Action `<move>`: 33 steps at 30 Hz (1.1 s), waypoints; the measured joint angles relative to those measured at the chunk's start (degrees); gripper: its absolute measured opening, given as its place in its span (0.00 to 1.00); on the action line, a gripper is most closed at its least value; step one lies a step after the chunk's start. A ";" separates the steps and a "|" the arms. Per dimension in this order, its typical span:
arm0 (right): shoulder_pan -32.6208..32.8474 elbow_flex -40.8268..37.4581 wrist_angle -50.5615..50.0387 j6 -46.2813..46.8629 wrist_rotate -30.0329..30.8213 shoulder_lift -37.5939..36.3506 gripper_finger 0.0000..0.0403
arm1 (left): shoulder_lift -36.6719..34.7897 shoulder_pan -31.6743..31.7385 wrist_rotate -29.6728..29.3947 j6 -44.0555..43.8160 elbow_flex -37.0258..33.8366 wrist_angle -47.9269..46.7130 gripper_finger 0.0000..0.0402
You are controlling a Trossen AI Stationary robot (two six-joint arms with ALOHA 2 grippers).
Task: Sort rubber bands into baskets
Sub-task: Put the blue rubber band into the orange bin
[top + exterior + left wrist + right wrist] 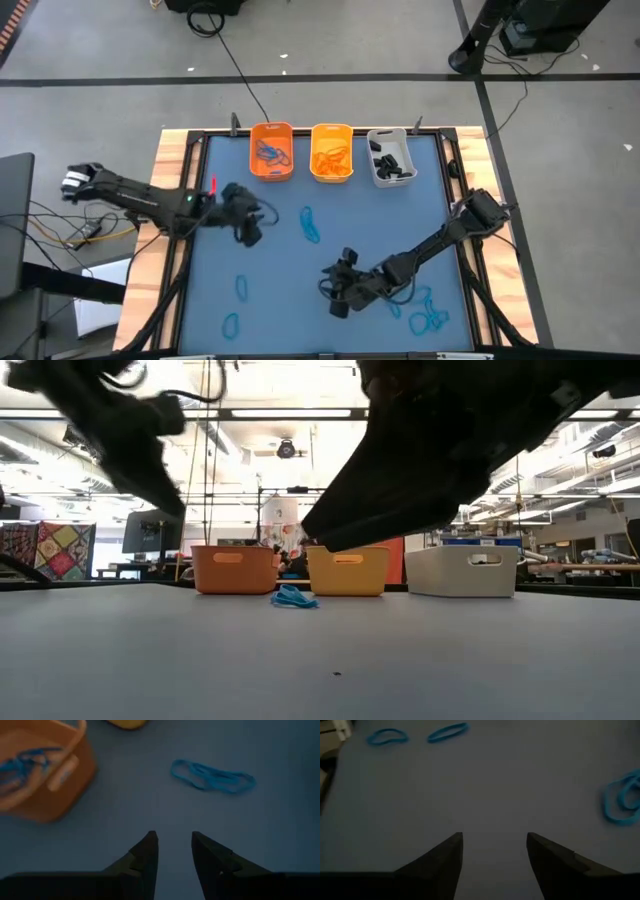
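Three baskets stand in a row at the table's far edge. The orange basket holds blue rubber bands, the yellow-orange basket holds orange ones, and the grey-white basket holds black ones. Blue rubber bands lie flat on the blue mat: a bunch at mid-table, two loops near left, and a cluster near right. My left gripper hovers open, left of the mid-table bunch and near the orange basket. My right gripper is open above bare mat, with the cluster beside it.
A raised black metal frame borders the mat on both sides. The low view shows the three baskets in a row with the blue bunch in front. Bare mat lies between the two grippers. Cables and stands are on the floor beyond the table.
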 joint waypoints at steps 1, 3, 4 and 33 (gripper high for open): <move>0.22 0.00 0.19 -0.39 0.01 0.00 0.57 | -0.20 -2.47 -1.17 -2.76 0.00 -1.05 0.30; 0.50 0.00 0.42 -1.15 0.05 0.00 0.57 | -0.27 -6.87 -2.70 -7.22 0.00 -2.29 0.30; 0.48 0.00 0.50 -1.41 0.07 0.00 0.57 | -0.15 -8.88 -2.82 -9.00 0.00 -2.23 0.30; -1.48 0.00 6.11 -10.17 -4.70 0.04 0.57 | 30.72 -37.39 6.58 -44.45 4.93 5.59 0.30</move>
